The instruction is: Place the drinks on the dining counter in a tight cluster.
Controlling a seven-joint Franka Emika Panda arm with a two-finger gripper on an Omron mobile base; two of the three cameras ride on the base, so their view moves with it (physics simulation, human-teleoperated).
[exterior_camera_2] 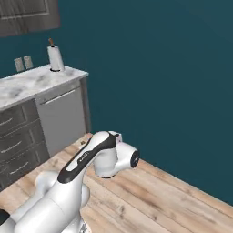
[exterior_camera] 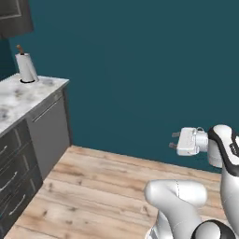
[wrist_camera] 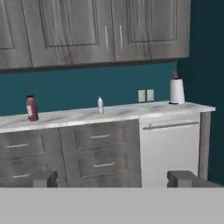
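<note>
Claw [wrist_camera: 112,178]: spread wide, holding nothing, hanging in the air well short of the cabinets.
Juice bottle [wrist_camera: 31,108]: upright on the marble counter [wrist_camera: 131,111], far left.
Water bottle [wrist_camera: 100,105]: upright, mid-counter, well right of the juice.
Paper towel roll [wrist_camera: 176,90]: at the counter's right end, beside the wall outlets [wrist_camera: 145,95].

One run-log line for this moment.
gripper: open, empty | juice bottle, water bottle: standing apart on marble counter | paper towel roll: counter's end
</note>
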